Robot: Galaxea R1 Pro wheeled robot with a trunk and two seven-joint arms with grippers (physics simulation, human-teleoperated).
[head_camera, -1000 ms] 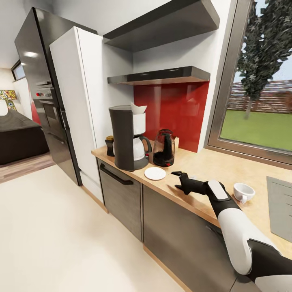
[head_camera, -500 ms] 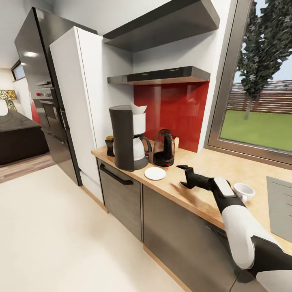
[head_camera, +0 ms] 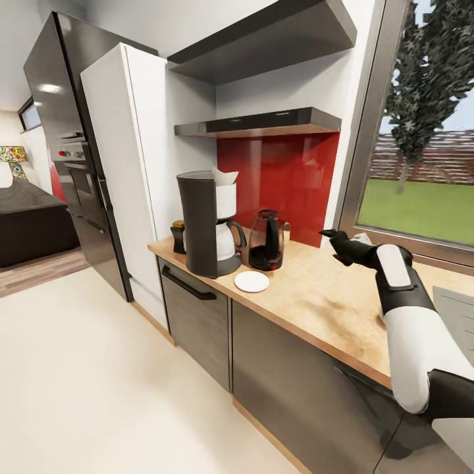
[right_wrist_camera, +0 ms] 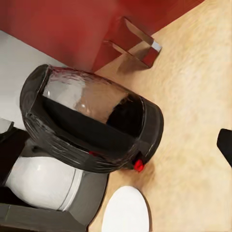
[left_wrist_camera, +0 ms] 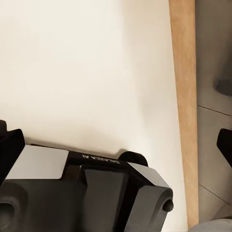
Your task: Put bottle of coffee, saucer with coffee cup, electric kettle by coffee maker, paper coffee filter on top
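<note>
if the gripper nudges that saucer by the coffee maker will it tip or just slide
Probably slide: the saucer lies flat and low on the smooth kitchen countertop. Its thin rim looks hard to pinch. It looks like ceramic, so likely stiff and chip-prone if pushed off the nearby front edge.

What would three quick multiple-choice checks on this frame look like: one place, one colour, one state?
1. Where is the saucer? A: on the shelf. B: on the countertop, in front of the kettle. C: atop the coffee maker.
2. What colour is the kettle's switch? A: blue. B: green. C: red.
3. What state is the saucer in? A: bare. B: holding a cup. C: holding a filter.
Answers: B, it lies flat on the countertop near the coffee maker's base; C, the right wrist view shows it red; A, its white top carries nothing.
</note>
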